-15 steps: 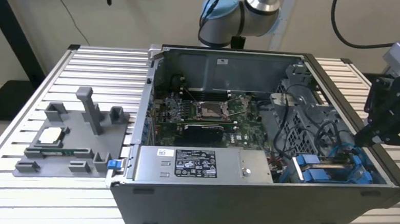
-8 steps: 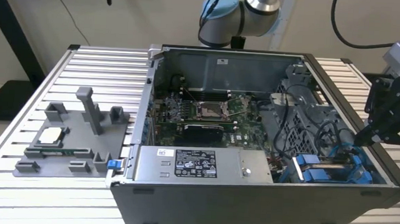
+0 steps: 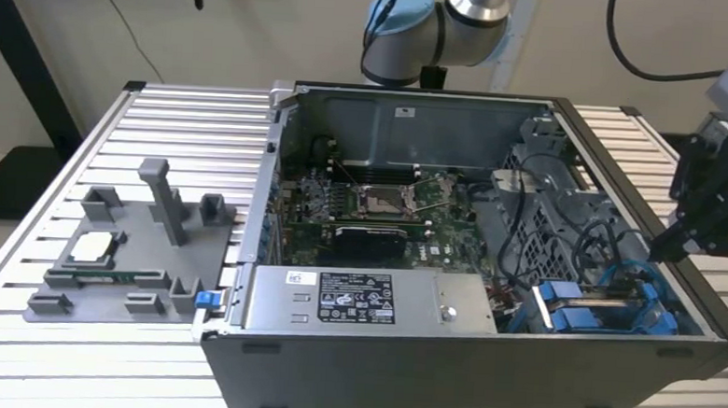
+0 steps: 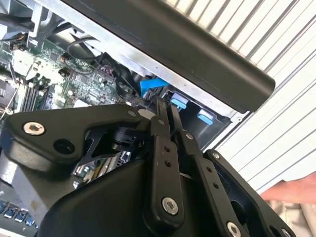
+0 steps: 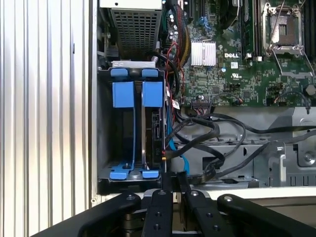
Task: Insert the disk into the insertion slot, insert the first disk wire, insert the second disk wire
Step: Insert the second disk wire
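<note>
With the disk (image 5: 157,133) seated in the insertion slot (image 5: 104,140), the hand (image 5: 174,177) hung clenched, apparently empty, just beside it; both wire insertions appeared outstanding.

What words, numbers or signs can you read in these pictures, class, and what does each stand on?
Black-and-white label on the grey power-supply box: print too small to read.
White sticker on the case's back wall: too small to read.
Fine white markings on the motherboard, first wrist view: too small to read.
</note>
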{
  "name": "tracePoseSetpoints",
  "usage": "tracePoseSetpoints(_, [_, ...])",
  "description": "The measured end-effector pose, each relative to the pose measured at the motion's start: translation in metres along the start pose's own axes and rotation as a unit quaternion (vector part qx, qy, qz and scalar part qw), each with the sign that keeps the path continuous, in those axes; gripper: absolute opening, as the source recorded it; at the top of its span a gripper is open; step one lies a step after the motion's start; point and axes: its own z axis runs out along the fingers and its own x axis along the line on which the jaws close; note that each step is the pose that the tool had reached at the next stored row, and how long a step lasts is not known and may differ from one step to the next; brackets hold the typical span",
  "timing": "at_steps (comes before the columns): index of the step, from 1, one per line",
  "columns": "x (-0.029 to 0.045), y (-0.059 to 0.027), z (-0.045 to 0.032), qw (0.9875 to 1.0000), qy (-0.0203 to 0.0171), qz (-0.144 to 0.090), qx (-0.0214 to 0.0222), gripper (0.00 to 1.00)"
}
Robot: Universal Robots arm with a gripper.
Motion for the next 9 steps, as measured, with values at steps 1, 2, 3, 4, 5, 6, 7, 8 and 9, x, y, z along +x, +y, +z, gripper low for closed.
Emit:
tracePoseSetpoints(1, [0.0,0.0003,-0.0007,1.0,0.0,0.0,0.0,0.0])
tracePoseSetpoints(2, [-0.0001,0.0007,-0.001,1.0,0.0,0.0,0.0,0.0])
tracePoseSetpoints(3, [-0.0001,0.0013,-0.0013,1.0,0.0,0.0,0.0,0.0])
tracePoseSetpoints(4, [-0.0001,0.0019,-0.0015,1.0,0.0,0.0,0.0,0.0])
tracePoseSetpoints(5, [-0.0001,0.0028,-0.0016,1.0,0.0,0.0,0.0,0.0])
tracePoseSetpoints(6, [0.0,0.0038,-0.0017,1.0,0.0,0.0,0.0,0.0])
tracePoseSetpoints(7, [0.0,0.0049,-0.0018,1.0,0.0,0.0,0.0001,0.0])
tracePoseSetpoints(8, [0.0,0.006,-0.0018,1.0,0.0,0.0,0.0001,0.0])
tracePoseSetpoints(9, [0.0001,0.0069,-0.0017,1.0,0.0,0.0,0.0001,0.0])
